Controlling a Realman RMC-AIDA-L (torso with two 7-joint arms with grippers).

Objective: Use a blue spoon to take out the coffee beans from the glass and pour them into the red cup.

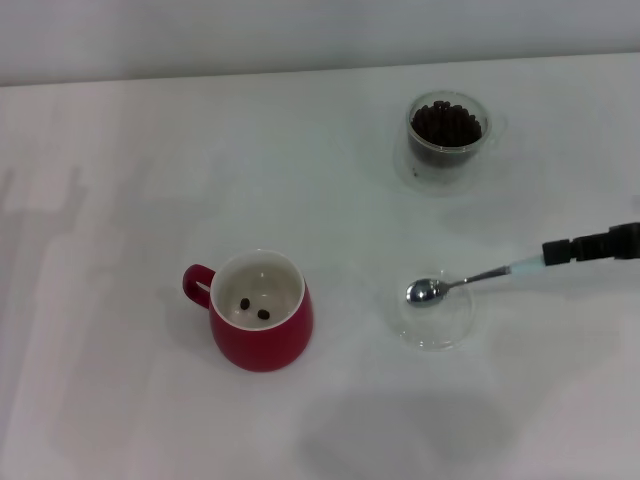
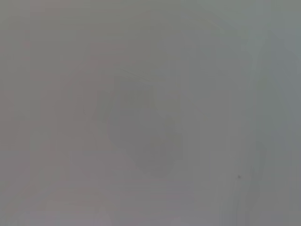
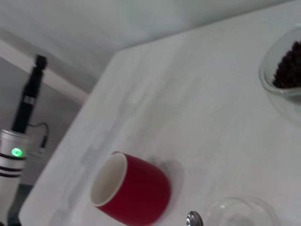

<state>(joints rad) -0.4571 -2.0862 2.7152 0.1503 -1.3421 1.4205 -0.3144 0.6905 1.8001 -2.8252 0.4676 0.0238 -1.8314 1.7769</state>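
The red cup (image 1: 262, 324) stands at the front left of centre with two coffee beans (image 1: 255, 308) on its white inside. The glass (image 1: 446, 133) full of coffee beans (image 1: 446, 121) stands at the back right. My right gripper (image 1: 553, 251) reaches in from the right edge and is shut on the pale handle of the blue spoon (image 1: 470, 281). The spoon's empty metal bowl (image 1: 425, 291) hangs over a flat glass saucer (image 1: 438, 320). The right wrist view shows the red cup (image 3: 136, 190), the glass (image 3: 284, 70) and the spoon's bowl (image 3: 193, 219). The left gripper shows at the left there.
The white table (image 1: 150, 180) runs back to a pale wall. The saucer also shows in the right wrist view (image 3: 242, 214). My left arm with a green light (image 3: 16, 153) is beyond the table's left edge there. The left wrist view shows only a plain grey surface.
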